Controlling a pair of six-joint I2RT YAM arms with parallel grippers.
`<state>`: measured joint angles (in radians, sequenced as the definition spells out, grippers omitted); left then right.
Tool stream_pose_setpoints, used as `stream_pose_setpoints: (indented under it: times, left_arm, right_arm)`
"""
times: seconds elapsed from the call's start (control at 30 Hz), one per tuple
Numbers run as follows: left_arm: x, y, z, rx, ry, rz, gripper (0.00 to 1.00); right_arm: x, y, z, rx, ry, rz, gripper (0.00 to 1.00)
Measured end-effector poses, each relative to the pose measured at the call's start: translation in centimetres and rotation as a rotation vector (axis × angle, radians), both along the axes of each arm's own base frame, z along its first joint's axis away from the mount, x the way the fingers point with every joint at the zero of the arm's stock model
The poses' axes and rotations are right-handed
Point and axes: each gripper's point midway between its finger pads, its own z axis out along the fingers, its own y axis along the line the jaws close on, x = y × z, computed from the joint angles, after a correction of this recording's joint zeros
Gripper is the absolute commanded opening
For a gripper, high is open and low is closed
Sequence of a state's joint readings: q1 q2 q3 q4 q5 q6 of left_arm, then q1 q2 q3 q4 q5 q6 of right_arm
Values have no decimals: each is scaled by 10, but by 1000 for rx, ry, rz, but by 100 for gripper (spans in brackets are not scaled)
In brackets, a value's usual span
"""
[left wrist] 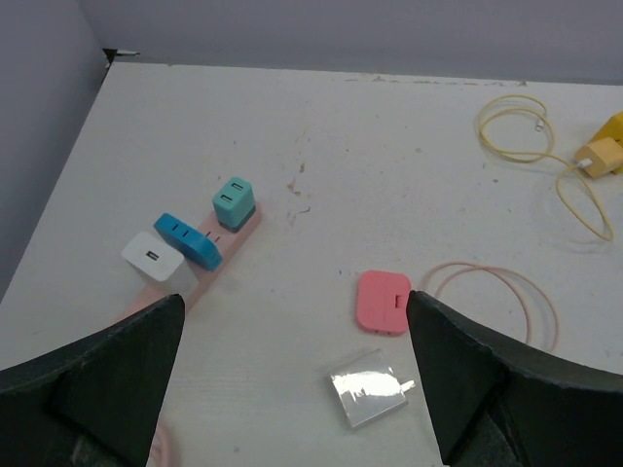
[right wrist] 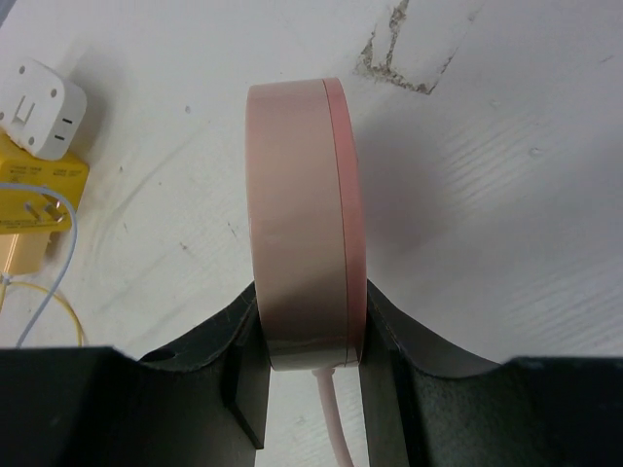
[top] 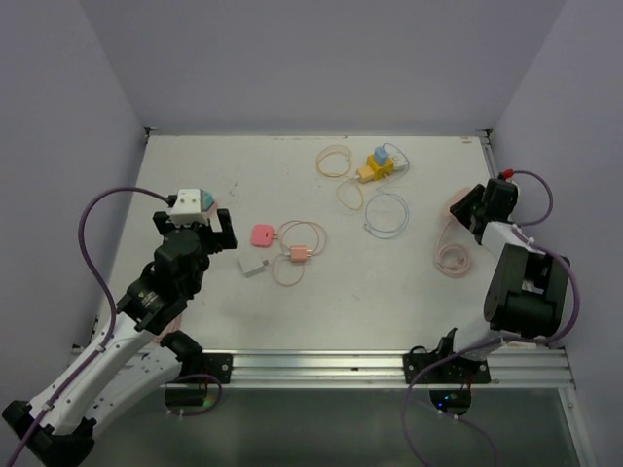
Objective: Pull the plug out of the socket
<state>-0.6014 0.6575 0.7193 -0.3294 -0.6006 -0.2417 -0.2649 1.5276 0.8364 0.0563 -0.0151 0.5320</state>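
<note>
**Plugs seated in strip at left; right fingers clamped on pink disc**

Table point(top: 409, 302), white and walled on three sides, carries everything. The left arm point(top: 127, 341) reaches up its left side, and the right arm point(top: 521, 282) folds back near the right wall.

The left gripper point(top: 195, 226) hangs with its fingers spread wide and nothing between them. Just ahead of it lies the pink power strip point(left wrist: 226, 243), with a white plug point(left wrist: 153, 258), a blue plug point(left wrist: 187, 239) and a teal plug point(left wrist: 234, 200) standing in a row in it.

The right gripper point(top: 471, 208) is closed narrow on a pink disc point(right wrist: 297, 214), held on edge between the pads. It may be a round socket, though only its rim shows. A pink cord point(top: 453, 258) coils on the table beside it.

Mid-table lie a looped pink cable point(left wrist: 531, 292), a loose pink plug point(left wrist: 383, 303) lying flat and apart from any socket, and a clear adapter point(left wrist: 370, 394) just nearer the arms.

Towards the far edge sits a yellow block point(top: 375, 167) beside a yellow cable point(top: 334, 161).
</note>
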Motion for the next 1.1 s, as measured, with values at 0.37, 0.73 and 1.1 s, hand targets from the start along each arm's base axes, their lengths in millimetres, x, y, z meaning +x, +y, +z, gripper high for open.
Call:
stream_pose_setpoints:
  times: [0.37, 0.73, 1.1]
  left_arm:
    - [4, 14, -5, 39, 10, 94, 100]
    - [9, 11, -21, 73, 56, 92, 100]
    - [26, -15, -41, 68, 164, 28, 99]
  right_arm:
    - [14, 5, -29, 161, -4, 104, 66]
    - [-9, 2, -5, 150, 53, 62, 99]
    - [-14, 46, 148, 91, -194, 143, 99]
